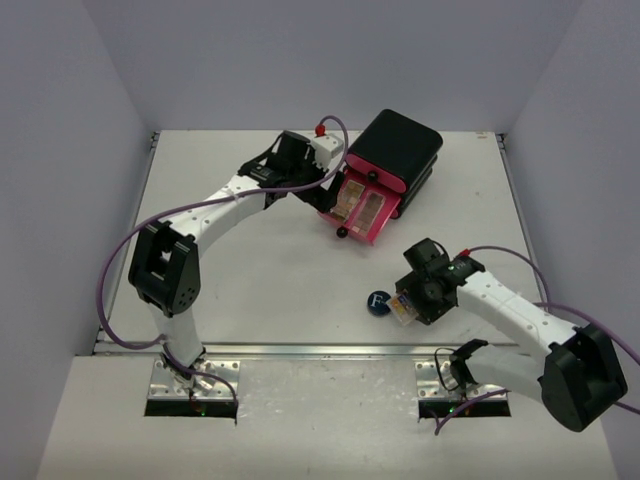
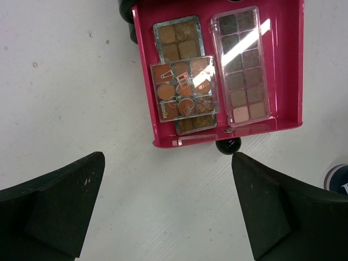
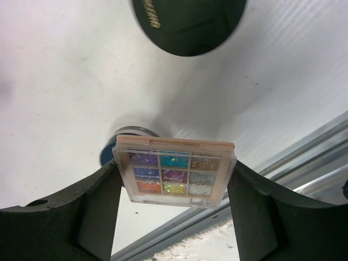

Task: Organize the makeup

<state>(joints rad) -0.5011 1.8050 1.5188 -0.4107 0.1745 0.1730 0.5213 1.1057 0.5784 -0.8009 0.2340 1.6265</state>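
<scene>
Three palettes lie flat in the pulled-out pink drawer (image 2: 144,81): a brown palette (image 2: 176,41), a square palette (image 2: 185,89) stacked on it, and a clear-lidded palette (image 2: 242,65) alongside, filling the drawer's other half. The drawer juts from the black box (image 1: 395,145). Your left claw (image 2: 166,201) hangs released just in front of the drawer's knob (image 2: 228,145), with nothing between its fingers. Your right claw (image 3: 174,179) is clenched on a glitter palette (image 3: 175,173), lifted off the table, well apart from the drawer's front. The blue compact (image 1: 378,301) lies on the table just beside that palette, with the black compact (image 3: 190,24) near it.
</scene>
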